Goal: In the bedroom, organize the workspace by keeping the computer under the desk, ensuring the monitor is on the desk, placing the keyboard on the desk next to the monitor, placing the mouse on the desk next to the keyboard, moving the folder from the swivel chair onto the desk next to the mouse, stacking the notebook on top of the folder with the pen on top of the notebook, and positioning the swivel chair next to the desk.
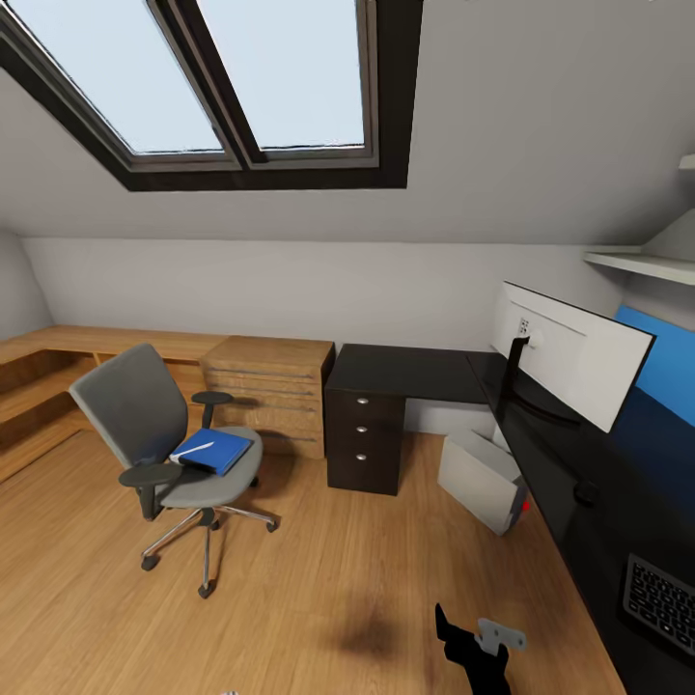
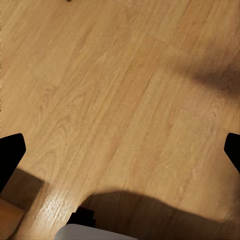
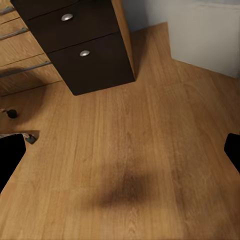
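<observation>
- The folder [image 1: 214, 450] lay flat on the swivel chair [image 1: 159, 439] seat, a white pen [image 1: 192, 451] across it; it looked light and stiff, best pinched at an overhanging edge.
- The left pincer [image 2: 120, 150] and right pincer [image 3: 120, 150] stood wide open, empty, above the wood floor [image 1: 319, 598].
- On the counter [image 1: 569, 483], the keyboard [image 1: 664, 598] was cut off; the notebook could not be made out, and the dark knob near the monitor [image 1: 579, 352] might have been the mouse.

the keyboard [image 1: 662, 600] is cut by the head view's right edge. the computer [image 1: 483, 478] sits partly under the desk [image 1: 579, 454]. the mouse [image 1: 585, 493] is too small to make out.
</observation>
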{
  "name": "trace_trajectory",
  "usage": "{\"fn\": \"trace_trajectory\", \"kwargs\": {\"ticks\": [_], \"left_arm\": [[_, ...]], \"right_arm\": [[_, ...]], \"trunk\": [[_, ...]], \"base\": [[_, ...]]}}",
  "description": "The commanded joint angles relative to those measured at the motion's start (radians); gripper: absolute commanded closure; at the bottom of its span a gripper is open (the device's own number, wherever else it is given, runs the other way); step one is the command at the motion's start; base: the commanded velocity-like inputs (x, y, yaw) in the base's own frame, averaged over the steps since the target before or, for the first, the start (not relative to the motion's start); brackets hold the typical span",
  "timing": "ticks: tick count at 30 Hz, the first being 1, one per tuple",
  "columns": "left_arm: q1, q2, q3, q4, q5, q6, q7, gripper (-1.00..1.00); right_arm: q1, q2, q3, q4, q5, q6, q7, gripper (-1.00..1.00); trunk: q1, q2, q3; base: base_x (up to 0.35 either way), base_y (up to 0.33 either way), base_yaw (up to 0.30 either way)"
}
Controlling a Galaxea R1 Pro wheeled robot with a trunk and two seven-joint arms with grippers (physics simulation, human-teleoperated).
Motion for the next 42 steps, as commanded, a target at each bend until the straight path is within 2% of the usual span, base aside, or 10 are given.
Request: {"fn": "trace_trajectory", "kwargs": {"ticks": [1,5,10,11,23,28,32,38,39,42], "left_arm": [[0.000,-0.001,0.002,-0.002,0.007,0.005,0.002,-1.00],[0.000,-0.001,0.002,-0.002,0.007,0.005,0.002,-1.00],[0.000,-0.001,0.002,-0.002,0.007,0.004,0.002,-1.00],[0.000,-0.001,0.002,-0.002,0.007,0.004,0.002,-1.00],[0.000,-0.001,0.002,-0.002,0.007,0.004,0.002,-1.00],[0.000,-0.001,0.002,-0.002,0.007,0.004,0.002,-1.00],[0.000,-0.001,0.002,-0.002,0.007,0.004,0.002,-1.00],[0.000,-0.001,0.003,-0.002,0.006,0.001,0.002,-1.00],[0.000,-0.001,0.003,-0.002,0.006,0.001,0.001,-1.00],[0.000,-0.001,0.003,-0.001,0.007,0.001,0.002,-1.00]], "right_arm": [[-0.001,0.000,-0.005,-0.002,-0.008,-0.001,0.010,-1.00],[-0.002,-0.001,-0.005,-0.062,-0.008,0.021,0.009,-1.00],[-0.002,-0.002,-0.005,-0.244,-0.006,0.169,0.007,-1.00],[-0.002,-0.003,-0.006,-0.341,-0.006,0.266,0.006,-1.00],[-0.001,-0.011,-0.032,-0.772,-0.021,0.774,-0.004,-1.00],[-0.001,-0.003,-0.132,-0.980,-0.082,1.056,-0.094,-1.00],[0.000,-0.006,-0.148,-1.075,-0.150,1.212,-0.120,-1.00],[0.054,-0.014,-0.156,-1.089,-0.158,1.225,-0.116,-1.00],[0.057,-0.059,-0.180,-1.088,-0.161,1.229,-0.117,-1.00],[0.057,-0.073,-0.185,-1.088,-0.162,1.229,-0.118,-1.00]], "trunk": [[-0.004,0.006,0.002],[-0.019,0.034,0.014],[-0.038,0.069,0.030],[-0.042,0.076,0.033],[-0.088,0.160,0.071],[-0.107,0.195,0.086],[-0.119,0.216,0.093],[-0.119,0.216,0.090],[-0.119,0.216,0.090],[-0.119,0.216,0.090]], "base": [[0.000,0.000,0.000],[0.000,0.000,0.000],[0.000,0.000,0.000],[0.000,0.000,0.000],[0.000,0.000,0.000],[0.000,0.000,0.000],[0.000,0.000,0.000],[0.000,-0.043,0.000],[0.000,-0.286,0.000],[0.000,-0.296,0.000]]}}
